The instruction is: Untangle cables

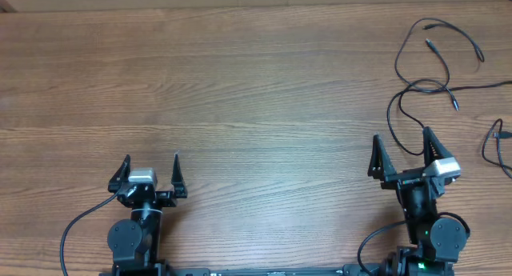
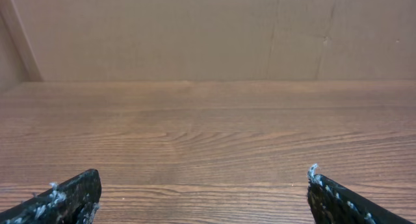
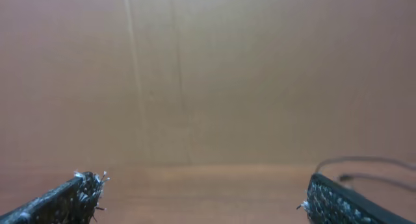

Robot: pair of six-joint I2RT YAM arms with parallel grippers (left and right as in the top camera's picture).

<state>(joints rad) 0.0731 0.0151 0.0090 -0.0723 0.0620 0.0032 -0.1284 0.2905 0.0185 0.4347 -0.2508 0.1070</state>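
Note:
Several thin black cables (image 1: 428, 84) lie looped and crossed over each other at the table's far right, with small plugs at their ends. One loop reaches down to just ahead of my right gripper (image 1: 401, 137), which stands open and empty near the front edge. In the right wrist view a blurred piece of the cables (image 3: 364, 161) shows beyond the right fingertip (image 3: 325, 195). My left gripper (image 1: 152, 158) is open too, far to the left of the cables, with only bare wood between its fingertips (image 2: 78, 191).
Another black cord (image 1: 498, 144) lies at the right edge of the wooden table (image 1: 240, 84). A brown cardboard wall (image 2: 195, 36) stands along the table's far side.

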